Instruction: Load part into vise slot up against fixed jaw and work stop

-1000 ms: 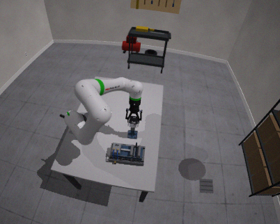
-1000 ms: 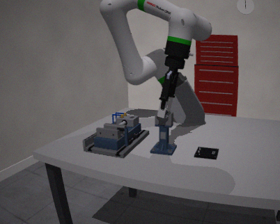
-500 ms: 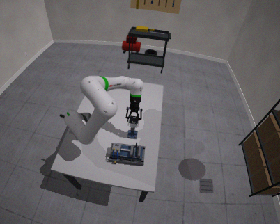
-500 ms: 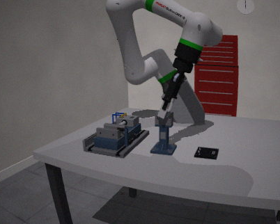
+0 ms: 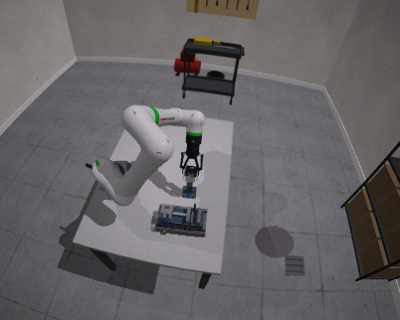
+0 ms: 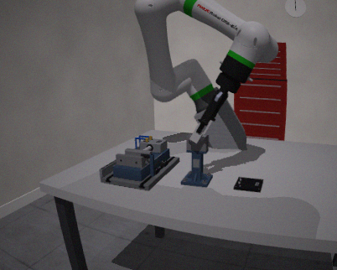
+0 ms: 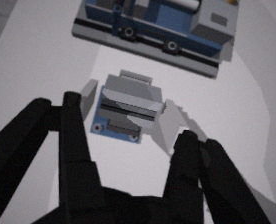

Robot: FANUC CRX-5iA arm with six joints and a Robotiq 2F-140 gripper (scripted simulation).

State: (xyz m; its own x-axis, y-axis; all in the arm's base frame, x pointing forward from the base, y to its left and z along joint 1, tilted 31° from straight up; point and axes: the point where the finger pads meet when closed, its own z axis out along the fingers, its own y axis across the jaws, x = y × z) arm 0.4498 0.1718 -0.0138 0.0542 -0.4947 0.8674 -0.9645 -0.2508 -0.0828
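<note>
The part (image 7: 132, 93), a grey block, lies in the blue V-block (image 6: 196, 169) at the middle of the table; a dark band runs along its near side. It also shows in the exterior view (image 6: 199, 140). My gripper (image 7: 129, 101) hangs tilted just above it, open, with one finger pad on each side of the part and a small gap at both. The vise (image 6: 137, 165) stands left of the V-block with its jaws open and nothing between them; it also shows in the wrist view (image 7: 159, 22). The black infeed plate (image 6: 248, 184) lies bare to the right.
The V-block stands between the vise and the infeed plate, close to the vise's rail. A red tool cabinet (image 6: 261, 92) stands behind the table. A dark cart (image 5: 211, 70) and a shelf (image 5: 385, 219) stand on the floor away from the table.
</note>
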